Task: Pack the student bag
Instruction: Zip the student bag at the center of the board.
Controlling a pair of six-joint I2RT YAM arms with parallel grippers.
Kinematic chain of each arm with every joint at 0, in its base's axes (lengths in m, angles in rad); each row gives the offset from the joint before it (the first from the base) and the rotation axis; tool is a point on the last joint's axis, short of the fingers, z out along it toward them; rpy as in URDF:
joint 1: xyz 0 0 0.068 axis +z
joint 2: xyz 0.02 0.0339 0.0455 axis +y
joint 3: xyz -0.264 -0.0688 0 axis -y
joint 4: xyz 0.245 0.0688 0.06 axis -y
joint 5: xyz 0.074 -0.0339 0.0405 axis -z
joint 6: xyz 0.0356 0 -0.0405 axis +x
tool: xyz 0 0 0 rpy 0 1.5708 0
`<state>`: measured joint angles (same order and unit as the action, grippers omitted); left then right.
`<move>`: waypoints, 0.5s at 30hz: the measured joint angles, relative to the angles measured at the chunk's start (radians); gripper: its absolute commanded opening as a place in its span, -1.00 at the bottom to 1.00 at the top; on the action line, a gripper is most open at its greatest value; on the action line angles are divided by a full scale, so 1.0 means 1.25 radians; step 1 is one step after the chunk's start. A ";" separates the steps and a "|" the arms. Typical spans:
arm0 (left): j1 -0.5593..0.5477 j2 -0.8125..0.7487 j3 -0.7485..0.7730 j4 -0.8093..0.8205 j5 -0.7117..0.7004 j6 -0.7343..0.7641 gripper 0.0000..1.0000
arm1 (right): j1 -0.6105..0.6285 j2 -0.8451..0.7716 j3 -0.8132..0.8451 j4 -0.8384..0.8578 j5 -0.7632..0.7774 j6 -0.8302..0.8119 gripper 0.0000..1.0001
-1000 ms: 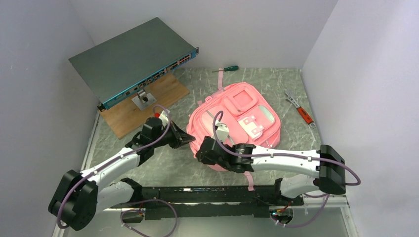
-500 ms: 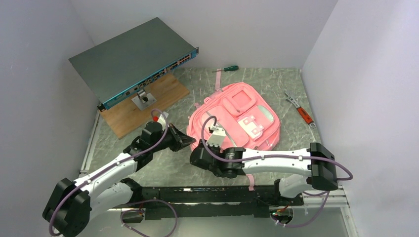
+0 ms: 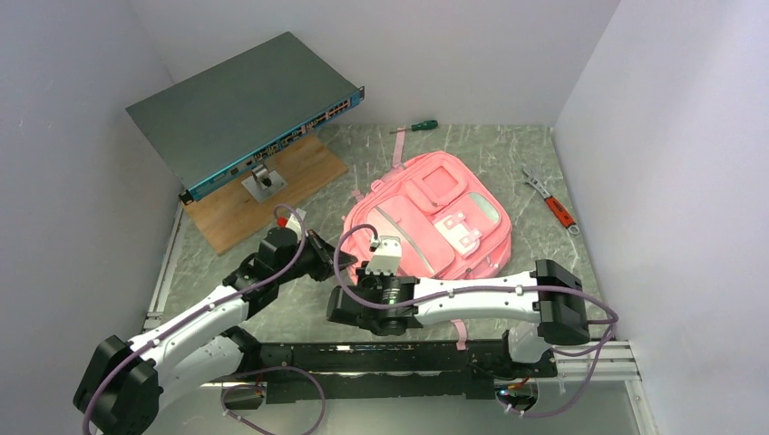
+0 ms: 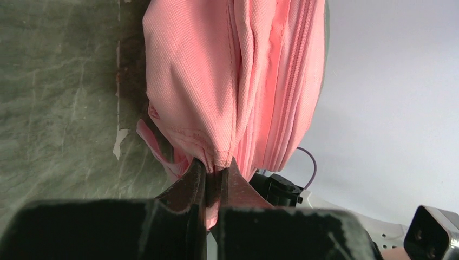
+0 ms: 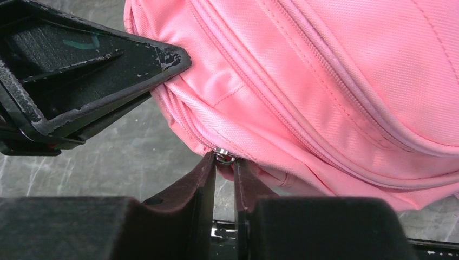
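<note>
The pink student bag (image 3: 435, 213) lies flat on the marble table, front pockets up. My left gripper (image 3: 337, 257) is shut on a fold of pink fabric at the bag's near-left edge; in the left wrist view (image 4: 214, 169) the cloth is pinched between the jaws. My right gripper (image 3: 349, 288) sits at the bag's near-left corner, just in front of the left one. In the right wrist view (image 5: 224, 160) its jaws are closed on a small silver zipper pull (image 5: 224, 156) at the bag's seam. The left gripper's fingers (image 5: 97, 70) show there too.
A grey network switch (image 3: 240, 109) leans on a wooden board (image 3: 263, 195) at the back left. A green-handled screwdriver (image 3: 419, 126) lies behind the bag. An orange-handled wrench (image 3: 553, 204) lies at the right. White walls close in on three sides.
My right gripper has turned in place at the bag's seam. The bag's near-left edge has been pulled and reshaped. My left gripper has kept its hold and shifted slightly.
</note>
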<state>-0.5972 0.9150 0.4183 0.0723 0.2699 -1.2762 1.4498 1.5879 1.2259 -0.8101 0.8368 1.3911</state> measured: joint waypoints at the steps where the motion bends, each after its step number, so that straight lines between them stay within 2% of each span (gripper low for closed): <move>1: 0.000 0.000 0.000 -0.005 -0.004 0.000 -1.00 | 0.002 0.009 0.005 -0.009 0.009 -0.002 -0.90; 2: 0.000 0.000 0.000 -0.009 -0.006 0.000 -1.00 | 0.005 0.018 0.011 -0.017 0.018 -0.005 -0.99; 9: 0.028 0.017 0.017 -0.031 0.014 0.016 -1.00 | 0.016 0.036 0.031 -0.034 0.050 -0.048 -1.00; 12: 0.089 0.045 0.039 -0.043 0.086 0.044 -1.00 | 0.017 0.010 0.001 0.024 0.050 -0.117 -1.00; 15: 0.154 0.083 0.098 -0.107 0.165 0.095 -1.00 | 0.014 -0.081 -0.097 0.149 0.010 -0.230 -1.00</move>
<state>-0.4053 1.0191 0.5407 -0.0612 0.4763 -1.1572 1.4677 1.4860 1.1042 -0.6239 0.8494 1.1034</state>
